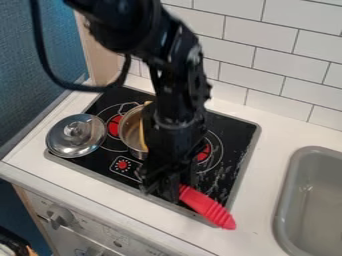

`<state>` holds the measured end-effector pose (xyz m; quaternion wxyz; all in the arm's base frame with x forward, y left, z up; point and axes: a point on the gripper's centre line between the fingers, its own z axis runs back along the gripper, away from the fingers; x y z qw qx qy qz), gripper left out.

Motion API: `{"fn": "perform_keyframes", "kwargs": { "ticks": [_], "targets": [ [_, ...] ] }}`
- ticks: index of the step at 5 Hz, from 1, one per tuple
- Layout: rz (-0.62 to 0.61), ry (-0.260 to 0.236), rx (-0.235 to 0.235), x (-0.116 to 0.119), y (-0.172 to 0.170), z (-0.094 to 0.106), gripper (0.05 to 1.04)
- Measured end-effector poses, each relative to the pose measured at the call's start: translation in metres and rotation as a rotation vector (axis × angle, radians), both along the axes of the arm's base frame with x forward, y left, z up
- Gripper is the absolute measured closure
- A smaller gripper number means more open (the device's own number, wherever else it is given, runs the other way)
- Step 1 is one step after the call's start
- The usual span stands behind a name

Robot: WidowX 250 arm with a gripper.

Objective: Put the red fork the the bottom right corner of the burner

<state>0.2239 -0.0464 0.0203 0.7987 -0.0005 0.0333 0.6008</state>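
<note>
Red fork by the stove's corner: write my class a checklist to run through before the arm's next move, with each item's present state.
1. Pincer at the red fork: ok, it is at the handle's upper end.
2. Firm grip on the fork: cannot tell.
3. Fork over the stove's bottom right corner: ok, though its red end reaches past the rim.
4. Fork set down: cannot tell, it may be raised.
5. Fork clear of the sink: ok.
6. Lid on the pot: not ok, it lies beside it.

Red fork's [208, 207] upper end hidden behind gripper [162, 189]; metal pot [129, 131] pt. hidden by arm [175, 85]; sink [291, 180] cut off @ R edge.
</note>
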Motion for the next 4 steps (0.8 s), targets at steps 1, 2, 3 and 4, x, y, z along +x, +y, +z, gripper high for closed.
{"fn": "perform_keyframes", "kwargs": {
  "ticks": [1, 2, 3, 4],
  "targets": [
    [0.015, 0.025, 0.007, -0.005, -0.002, -0.020, 0.791],
    [0.015, 0.040, 0.012, -0.011, -0.001, -0.030, 0.728],
    [-0.022, 0.038, -0.074, -0.013, 0.005, -0.030, 0.457],
    [-0.061, 0.044, -0.067, -0.010, 0.007, -0.027, 0.145]
  ]
}}
